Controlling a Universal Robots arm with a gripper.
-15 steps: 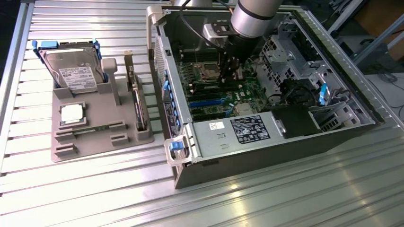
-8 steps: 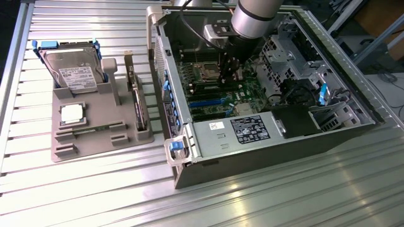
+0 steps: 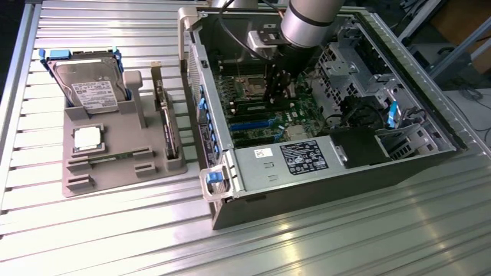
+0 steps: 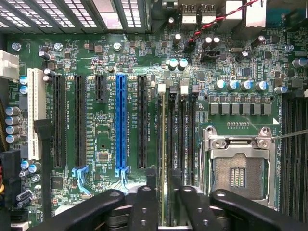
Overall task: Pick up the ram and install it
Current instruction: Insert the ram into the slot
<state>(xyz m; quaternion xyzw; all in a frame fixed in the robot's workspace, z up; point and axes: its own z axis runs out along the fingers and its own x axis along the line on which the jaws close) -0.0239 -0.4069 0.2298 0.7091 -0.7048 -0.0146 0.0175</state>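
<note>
**Figure: memory installation, exterior and wrist views.** A green motherboard [image 4: 103,139] lay inside an open grey metal computer case [image 3: 222,213] on a ribbed aluminium bench [image 3: 345,241]. The landmark was the board's silver, metal-framed, empty processor socket [image 4: 239,168].

The long, thin dark-green circuit-board ram [image 4: 163,159] stood on edge in one of four parallel memory slots beside the socket, in the slot farthest from it. Whether it was fully seated could not be told.

The black end effector [image 4: 168,192] hung directly over that slot, near the socket. Its fingers [image 4: 144,207] were spread to either side of the ram's upper edge, with a gap on each side, gripping nothing.

Outside the case, well apart from the socket towards the exterior view's left, a grey moulded tray [image 3: 115,172] carried a silver hard drive [image 3: 92,92], a square silver processor chip [image 3: 87,138] and an upright expansion card [image 3: 167,123].
</note>
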